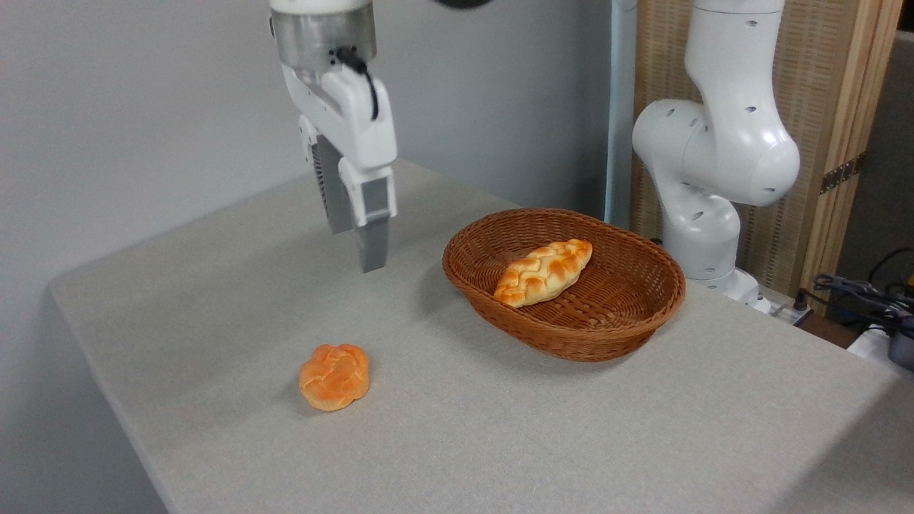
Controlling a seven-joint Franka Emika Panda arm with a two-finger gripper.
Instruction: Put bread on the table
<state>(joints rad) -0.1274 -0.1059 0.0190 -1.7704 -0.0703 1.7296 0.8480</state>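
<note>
While the bread (334,376) lies alone on the table (214,285), well to the left of the wicker basket (564,282) and nearer the front edge, nothing is touching it. It is a small round orange-golden bun with a knotted top, sitting flat on the grey speckled cloth.

Left of the basket and farther back, the gripper (364,239) hangs in the air above the table, pointing almost straight down with a slight tilt. Its white body comes down from a metal wrist at the top of the view. The two grey fingers overlap from this angle, so I cannot tell how wide they stand; nothing is seen held between them. The tips are clear of the cloth and well apart from the bun, which lies in front of them.

Inside the basket rests a longer braided loaf (544,272), lying diagonally on the woven floor.

Right of the basket, just behind its far rim, stands the white arm base (714,164), its rounded joints rising out of view.
</note>
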